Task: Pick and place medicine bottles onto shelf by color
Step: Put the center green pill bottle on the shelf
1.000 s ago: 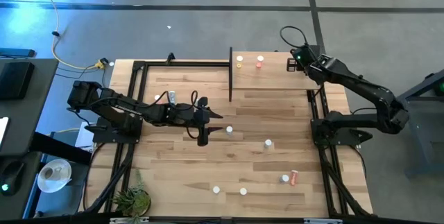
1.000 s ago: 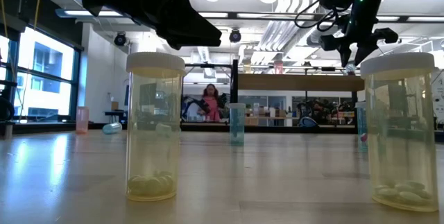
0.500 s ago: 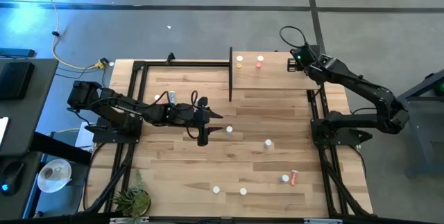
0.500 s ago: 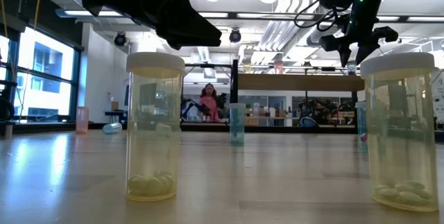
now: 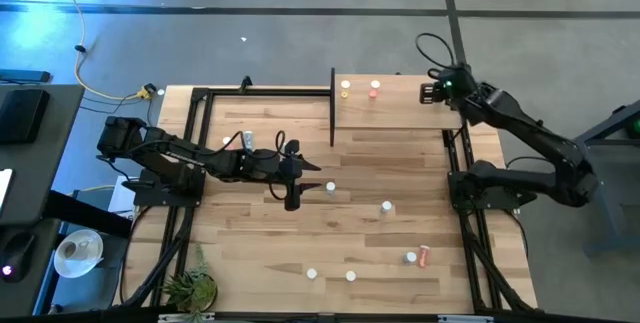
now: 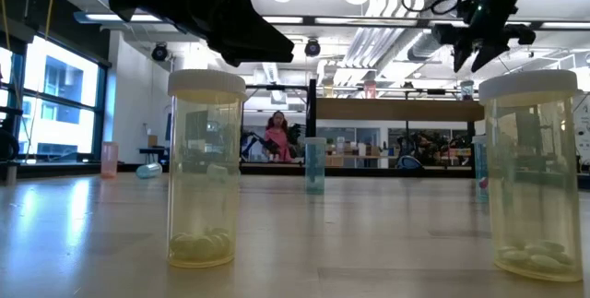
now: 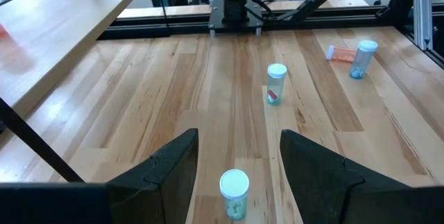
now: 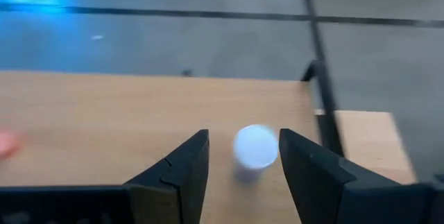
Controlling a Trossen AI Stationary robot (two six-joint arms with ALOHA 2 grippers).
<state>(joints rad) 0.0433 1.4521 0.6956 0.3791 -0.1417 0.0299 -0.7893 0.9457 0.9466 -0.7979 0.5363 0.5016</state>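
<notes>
Striped pale wooden tabletop (image 5: 250, 233) carries scattered white-capped medicine bottles — one teal-green bottle (image 7: 234, 193) stands just ahead of the left gripper (image 7: 239, 172), between its spread dark fingers. Over the raised pale plywood shelf (image 5: 400, 113), the right gripper (image 8: 243, 160) hangs with fingers parted — a white-capped bottle (image 8: 255, 149) stands on the panel in the gap below them. Farther along that shelf from this claw stand a yellow bottle (image 5: 345, 89) and a pink-red bottle (image 5: 375, 88).
</notes>
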